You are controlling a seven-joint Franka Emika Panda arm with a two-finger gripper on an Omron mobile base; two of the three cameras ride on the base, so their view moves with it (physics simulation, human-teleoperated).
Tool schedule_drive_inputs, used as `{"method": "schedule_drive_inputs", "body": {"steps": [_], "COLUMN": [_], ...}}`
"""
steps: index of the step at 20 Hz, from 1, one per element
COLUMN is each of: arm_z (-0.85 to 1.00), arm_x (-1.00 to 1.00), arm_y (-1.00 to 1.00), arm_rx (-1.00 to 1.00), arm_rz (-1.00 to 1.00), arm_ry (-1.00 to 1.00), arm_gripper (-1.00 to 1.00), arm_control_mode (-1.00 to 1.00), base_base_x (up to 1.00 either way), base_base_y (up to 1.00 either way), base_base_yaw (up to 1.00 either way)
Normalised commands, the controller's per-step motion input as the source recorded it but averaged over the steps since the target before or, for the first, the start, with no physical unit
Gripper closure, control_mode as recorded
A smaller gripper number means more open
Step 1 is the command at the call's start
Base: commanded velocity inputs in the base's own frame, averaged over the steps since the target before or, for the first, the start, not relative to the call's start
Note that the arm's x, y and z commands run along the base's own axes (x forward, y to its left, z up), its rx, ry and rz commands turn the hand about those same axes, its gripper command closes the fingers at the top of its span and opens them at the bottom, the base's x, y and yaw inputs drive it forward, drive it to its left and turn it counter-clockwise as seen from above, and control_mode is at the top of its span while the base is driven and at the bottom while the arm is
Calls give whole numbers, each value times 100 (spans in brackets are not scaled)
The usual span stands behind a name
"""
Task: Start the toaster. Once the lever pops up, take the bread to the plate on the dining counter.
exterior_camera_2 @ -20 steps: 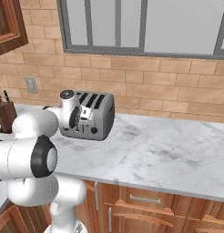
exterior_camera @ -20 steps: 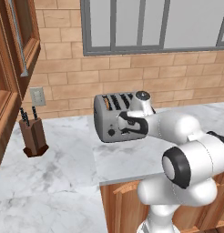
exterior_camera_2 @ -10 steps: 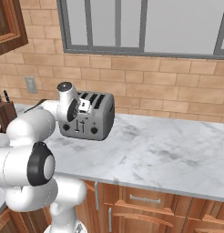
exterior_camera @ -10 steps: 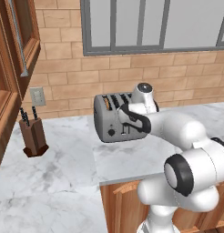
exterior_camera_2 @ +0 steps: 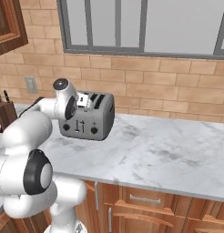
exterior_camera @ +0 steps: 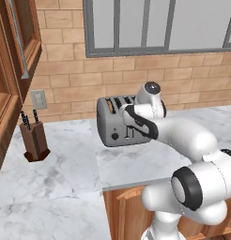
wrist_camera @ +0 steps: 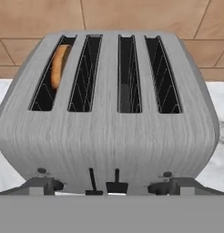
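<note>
1. Here, nearest the camera in the hand view, the pincer [wrist_camera: 112, 186] sits at the bottom middle of the frame with its 2 dark fingertips [wrist_camera: 43, 185] spread wide apart, one at lower left and one at lower right, with nothing between them.
2. Just past the fingertips stands the toaster [wrist_camera: 109, 136], grey metal, filling the middle of the hand view; its front face with 2 small black sliders and 2 round knobs shows at the bottom middle, between the 2 fingertips.
3. In the left base view the white arm rises from the lower right and reaches to the centre, where the hand is in front of the toaster [exterior_camera: 112, 124] and covers the right part of its front.
4. In the right base view the arm comes from the lower left, and the hand is at the left end of the toaster [exterior_camera_2: 89, 120], at centre left of the frame.
5. On top of the toaster are 4 slots; the bread [wrist_camera: 59, 66] sits in the leftmost slot, at upper left of the hand view, its tan edge just showing.
6. The toaster stands on a white marble table [exterior_camera_2: 168, 154], close to the brick wall [exterior_camera_2: 155, 88] behind it.
7. At the left of the left base view a wooden knife block [exterior_camera: 35, 140] stands on the table, well apart from the toaster.
8. Farthest, above the wall, is a grey-framed window [exterior_camera: 159, 23] along the top of the frame.
</note>
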Motion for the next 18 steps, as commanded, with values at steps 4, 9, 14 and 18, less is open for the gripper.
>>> {"method": "schedule_drive_inputs", "body": {"steps": [4, 9, 14, 18], "arm_z": [19, 13, 9, 8], "arm_x": [0, 0, 0, 0], "arm_y": [0, 0, 4, 17], "arm_rx": [0, 0, 0, 0], "arm_rz": [0, -1, -3, -2], "arm_ry": [-15, -13, -12, -8], "arm_gripper": [-100, -100, -100, -100], "arm_control_mode": [-100, -100, -100, -100], "base_base_x": [0, 0, 0, 0], "base_base_y": [0, 0, 0, 0], "base_base_yaw": [0, 0, 0, 0]}}
